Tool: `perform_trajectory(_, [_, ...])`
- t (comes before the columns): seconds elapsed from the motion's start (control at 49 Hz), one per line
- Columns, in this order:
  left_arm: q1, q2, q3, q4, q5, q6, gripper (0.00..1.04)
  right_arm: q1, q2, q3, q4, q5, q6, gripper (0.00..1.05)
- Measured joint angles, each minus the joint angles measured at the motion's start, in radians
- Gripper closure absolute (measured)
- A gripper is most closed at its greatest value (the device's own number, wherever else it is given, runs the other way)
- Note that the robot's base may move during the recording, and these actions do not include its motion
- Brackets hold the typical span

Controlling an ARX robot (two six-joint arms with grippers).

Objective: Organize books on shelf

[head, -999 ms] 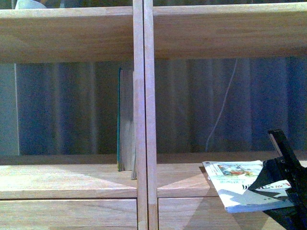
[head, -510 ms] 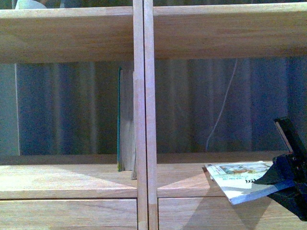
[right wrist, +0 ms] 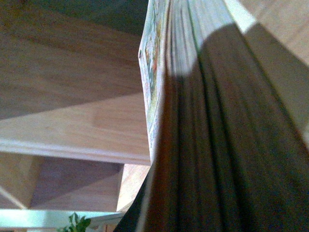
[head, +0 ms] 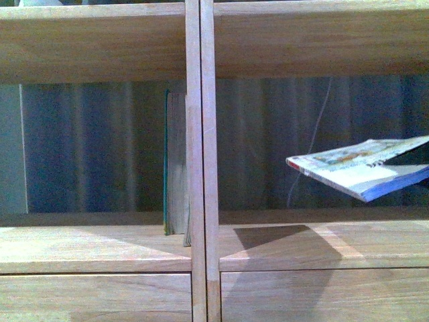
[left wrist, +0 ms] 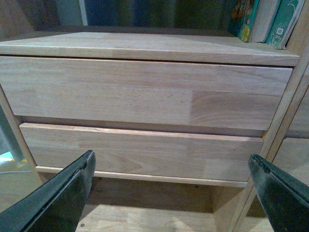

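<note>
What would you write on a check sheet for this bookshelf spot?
Surface: light-wood shelf, with drawers below.
Job's things: teal book upright against the middle divider; paperback tilted in the air above the right board.
Clutter: a colourful book near the teal one.
Tools: left tool open, facing the drawers; right tool hidden by the paperback it grips.
Cables: thin white cord behind the shelf.
Surroundings: curtain behind; green plant.

The teal book (head: 175,164) stands against the divider (head: 200,161), leaving its compartment open leftward. The white paperback (head: 355,171) hangs tilted across the right compartment's right side.
</note>
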Motion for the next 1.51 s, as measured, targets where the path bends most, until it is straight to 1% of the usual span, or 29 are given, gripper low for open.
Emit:
perform_trajectory(0.184, [0.0, 0.0, 0.0, 0.0, 0.0, 0.0, 0.07, -0.008, -0.069, -0.005, 0.026, -0.053, -0.027, 0.97])
perform_trajectory(0.489, [0.0, 0.0, 0.0, 0.0, 0.0, 0.0, 0.07, 0.055, -0.175, -0.004, 0.075, -0.119, -0.057, 0.97])
perform_trajectory(0.714, [0.0, 0.0, 0.0, 0.0, 0.0, 0.0, 0.07, 0.073, -0.206, -0.004, 0.121, -0.124, -0.065, 0.97])
perform_trajectory(0.836, [0.0, 0.0, 0.0, 0.0, -0.001, 0.0, 0.07, 0.114, -0.206, -0.005, 0.134, -0.123, -0.081, 0.97])
perform_trajectory(0.856, [-0.001, 0.002, 0.0, -0.002, -0.01, -0.003, 0.07, 0.119, -0.206, -0.005, 0.137, -0.122, -0.083, 0.97])
perform_trajectory(0.918, [-0.01, 0.049, 0.021, -0.039, -0.089, -0.054, 0.07, 0.139, -0.2, -0.005, 0.145, -0.116, -0.095, 0.97])
perform_trajectory(0.958, [0.006, 0.108, 0.035, -0.021, -0.103, -0.09, 0.07, 0.15, -0.198, -0.005, 0.148, -0.112, -0.101, 0.97])
perform_trajectory(1.02, [0.049, 0.216, 0.06, 0.048, -0.069, -0.126, 0.07, 0.168, -0.192, -0.005, 0.15, -0.1, -0.111, 0.97])
perform_trajectory(1.081, [0.106, 0.349, 0.102, 0.159, 0.009, -0.151, 0.07, 0.193, -0.182, -0.005, 0.154, -0.092, -0.124, 0.97])
perform_trajectory(1.142, [0.135, 0.435, 0.136, 0.229, 0.058, -0.154, 0.07, 0.209, -0.173, -0.005, 0.154, -0.084, -0.133, 0.97])
perform_trajectory(1.183, [0.158, 0.531, 0.179, 0.301, 0.105, -0.161, 0.07, 0.23, -0.165, -0.005, 0.154, -0.073, -0.143, 0.97])
perform_trajectory(1.264, [0.177, 0.681, 0.259, 0.366, 0.229, -0.204, 0.07, 0.274, -0.155, -0.004, 0.154, -0.058, -0.167, 0.97])
perform_trajectory(1.325, [0.171, 0.76, 0.315, 0.378, 0.292, -0.249, 0.07, 0.306, -0.153, 0.002, 0.154, -0.054, -0.182, 0.97])
perform_trajectory(1.387, [0.139, 0.812, 0.357, 0.382, 0.293, -0.275, 0.07, 0.33, -0.152, 0.009, 0.154, -0.045, -0.193, 0.97])
perform_trajectory(1.509, [0.014, 0.901, 0.443, 0.378, 0.278, -0.36, 0.07, 0.369, -0.138, 0.032, 0.159, -0.025, -0.21, 0.97])
